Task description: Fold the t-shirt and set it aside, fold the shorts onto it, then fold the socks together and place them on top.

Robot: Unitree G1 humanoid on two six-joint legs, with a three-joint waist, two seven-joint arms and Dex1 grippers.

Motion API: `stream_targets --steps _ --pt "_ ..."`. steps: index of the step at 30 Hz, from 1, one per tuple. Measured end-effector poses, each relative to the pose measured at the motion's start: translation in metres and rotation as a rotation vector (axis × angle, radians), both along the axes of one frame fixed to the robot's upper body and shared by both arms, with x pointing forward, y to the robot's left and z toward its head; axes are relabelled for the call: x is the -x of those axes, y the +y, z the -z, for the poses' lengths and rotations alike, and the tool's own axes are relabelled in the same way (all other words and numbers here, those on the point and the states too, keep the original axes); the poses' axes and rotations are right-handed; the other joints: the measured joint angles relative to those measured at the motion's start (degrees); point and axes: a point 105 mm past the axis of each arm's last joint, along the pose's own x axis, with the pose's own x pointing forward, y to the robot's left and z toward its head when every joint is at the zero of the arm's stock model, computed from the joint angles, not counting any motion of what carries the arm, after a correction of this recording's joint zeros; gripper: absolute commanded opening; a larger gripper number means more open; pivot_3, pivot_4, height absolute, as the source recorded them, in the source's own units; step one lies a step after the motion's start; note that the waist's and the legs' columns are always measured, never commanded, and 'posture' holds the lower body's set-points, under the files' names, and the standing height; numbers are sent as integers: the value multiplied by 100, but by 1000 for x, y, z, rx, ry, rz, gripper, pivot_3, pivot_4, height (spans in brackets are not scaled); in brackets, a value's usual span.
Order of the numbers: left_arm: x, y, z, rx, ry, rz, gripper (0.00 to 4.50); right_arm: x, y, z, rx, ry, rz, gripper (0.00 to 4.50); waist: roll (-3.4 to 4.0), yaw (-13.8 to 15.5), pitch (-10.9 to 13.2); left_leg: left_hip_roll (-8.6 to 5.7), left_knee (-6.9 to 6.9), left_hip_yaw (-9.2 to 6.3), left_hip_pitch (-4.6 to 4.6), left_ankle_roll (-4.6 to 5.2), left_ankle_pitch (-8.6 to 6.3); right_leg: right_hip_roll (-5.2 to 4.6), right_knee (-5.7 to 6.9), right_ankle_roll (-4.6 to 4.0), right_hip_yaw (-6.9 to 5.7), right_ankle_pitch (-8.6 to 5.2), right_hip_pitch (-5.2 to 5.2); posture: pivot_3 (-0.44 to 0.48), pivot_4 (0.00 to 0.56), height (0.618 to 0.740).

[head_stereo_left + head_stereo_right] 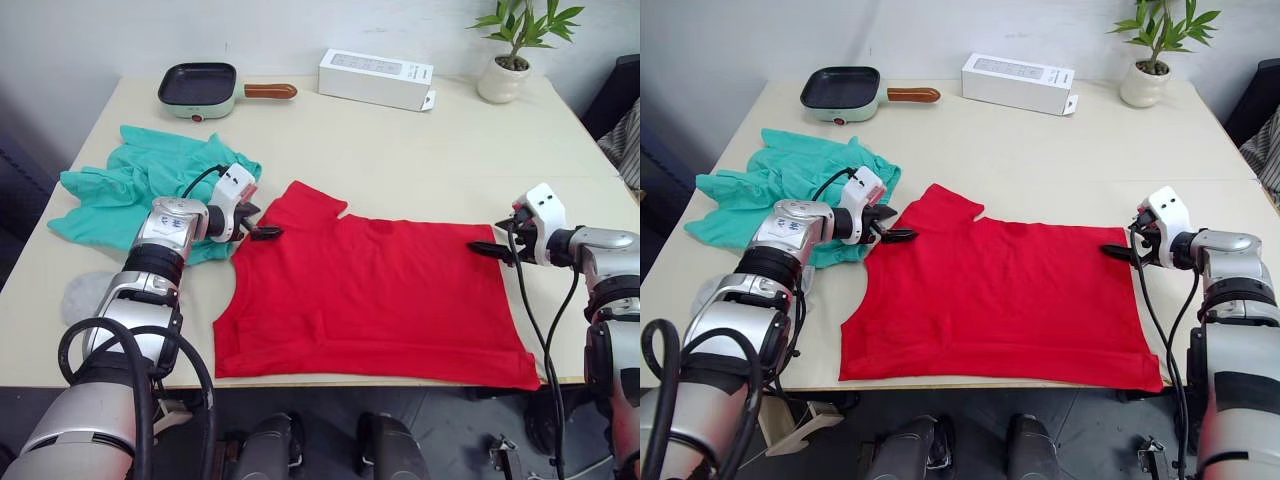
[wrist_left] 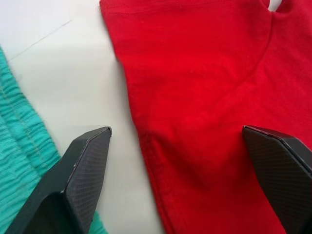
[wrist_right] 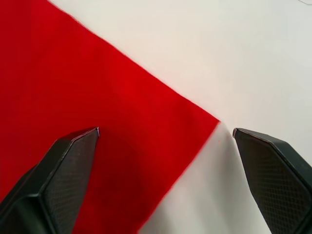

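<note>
The red t-shirt lies spread flat on the table, its bottom edge running along the table's near edge and its lower right corner almost at that edge. The teal shorts lie crumpled just beside the shirt's left side, near the table's left edge. A grey sock sits at the near left edge, partly hidden by the left arm. Behind the shirt a wide stretch of bare table stays open; a small pan, a white box and a potted plant stand along the far edge.

The left hand reaches in low from the left, its fingers spread wide over the shirt's left edge near the sleeve, gripping nothing. The right hand reaches in from the right, fingers likewise spread, straddling the shirt's upper right corner, empty.
</note>
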Motion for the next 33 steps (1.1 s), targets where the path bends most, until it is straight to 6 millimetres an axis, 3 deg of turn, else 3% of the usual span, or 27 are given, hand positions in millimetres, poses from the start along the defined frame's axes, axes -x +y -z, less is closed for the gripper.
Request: stream_targets --steps 9,12,16,24,26,33 --pt "-3 -5 2 -16 7 -6 4495 -6 4 4 -70 -12 62 4480 0 -77 0 0 6 -1 6 0 0 -3 14 0 4 0 1 0 150 740" --pt "-4 -5 2 -13 17 -17 3903 -8 6 4 -74 -14 73 4500 0 -76 -1 0 11 -1 6 0 0 -3 16 0 5 0 2 0 150 740" --pt "-4 -3 3 2 27 -34 2648 -11 11 5 -97 -20 73 3541 0 -87 -1 1 10 -1 8 0 0 -3 18 0 6 1 2 0 150 740" --pt "-4 -6 4 4 27 -26 75 -16 19 3 -78 -28 60 692 0 -84 -1 0 15 0 7 0 0 -3 22 0 8 1 2 0 150 740" --pt "-5 -7 4 5 23 -25 0 -16 20 2 -68 -31 57 25 0 -85 -1 0 16 0 7 0 0 -3 23 0 8 0 2 0 150 740" --pt "-5 -4 5 42 -19 -33 0 -16 21 0 -71 -44 32 25 -1 -91 -1 0 16 0 6 0 0 -3 23 0 9 1 1 0 150 740"
